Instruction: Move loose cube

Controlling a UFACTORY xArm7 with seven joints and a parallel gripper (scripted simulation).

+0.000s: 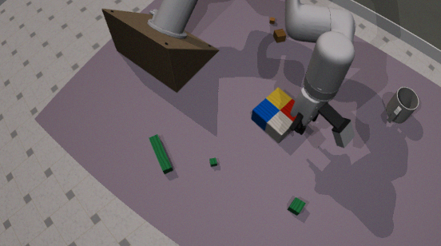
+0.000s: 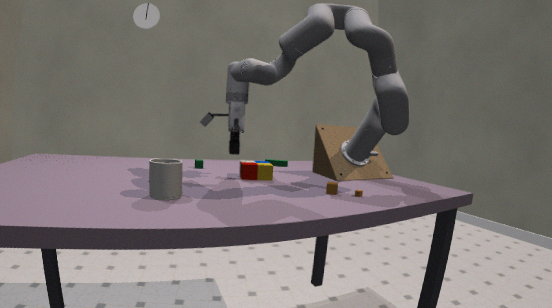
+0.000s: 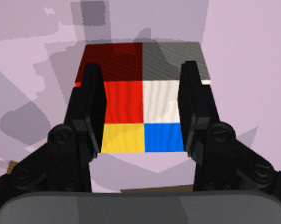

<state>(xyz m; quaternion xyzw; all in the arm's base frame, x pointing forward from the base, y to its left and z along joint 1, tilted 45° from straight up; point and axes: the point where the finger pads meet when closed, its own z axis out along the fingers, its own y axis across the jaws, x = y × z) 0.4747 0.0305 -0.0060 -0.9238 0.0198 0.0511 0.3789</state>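
White wooden cube (image 1: pixel 280 123) sits flush with red and blue neighbours, so we hold our black gripper (image 2: pixel 234 151) above it, released, grasping nothing.

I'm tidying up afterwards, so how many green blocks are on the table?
3: a long green bar left of the cube square, a small green cube beside it, and a larger green block nearest the table's front edge. None appears hidden.
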